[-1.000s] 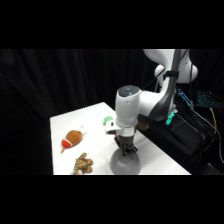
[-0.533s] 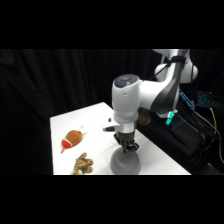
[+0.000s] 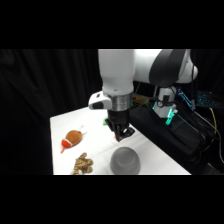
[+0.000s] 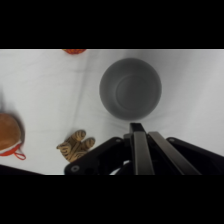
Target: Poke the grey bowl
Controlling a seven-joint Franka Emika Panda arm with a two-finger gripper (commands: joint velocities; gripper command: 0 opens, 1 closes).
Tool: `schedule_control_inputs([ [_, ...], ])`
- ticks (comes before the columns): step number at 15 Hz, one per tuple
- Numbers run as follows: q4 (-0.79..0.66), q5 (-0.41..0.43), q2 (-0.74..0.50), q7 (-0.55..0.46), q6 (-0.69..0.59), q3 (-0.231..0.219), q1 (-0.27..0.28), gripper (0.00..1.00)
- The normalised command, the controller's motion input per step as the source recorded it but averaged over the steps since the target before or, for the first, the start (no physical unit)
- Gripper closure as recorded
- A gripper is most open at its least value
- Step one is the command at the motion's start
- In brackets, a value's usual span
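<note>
The gripper (image 3: pixel 123 135), fingers together (holding nothing), hangs raised behind the grey bowl (image 3: pixel 125 160), lifted away from it

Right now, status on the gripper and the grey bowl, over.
Gripper shut, hanging raised behind the grey bowl, no contact visible. Bowl upright, open side up, near the table's front edge. Nothing between them; the small toys sit off to one side.

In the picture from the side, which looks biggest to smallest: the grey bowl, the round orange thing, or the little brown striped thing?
1. Grey bowl, clearly the largest.
2. Orange thing.
3. Brown striped thing. These two look close in size; the striped one lies nearer the camera and is partly cut off at the bottom, so their order is unsure.
</note>
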Motion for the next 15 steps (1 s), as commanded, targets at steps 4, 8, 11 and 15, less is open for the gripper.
schedule_control_inputs([
  [4, 0.27, 0.026, -0.07, -0.17, -0.32, 0.007, -0.046, 0.74],
  [8, 0.24, -0.029, -0.01, -0.11, -0.27, -0.002, -0.023, 0.39],
  [11, 0.22, -0.121, 0.02, -0.01, -0.25, -0.009, 0.01, 0.05],
  [15, 0.19, -0.063, 0.02, -0.05, -0.19, -0.007, -0.003, 0.0],
])
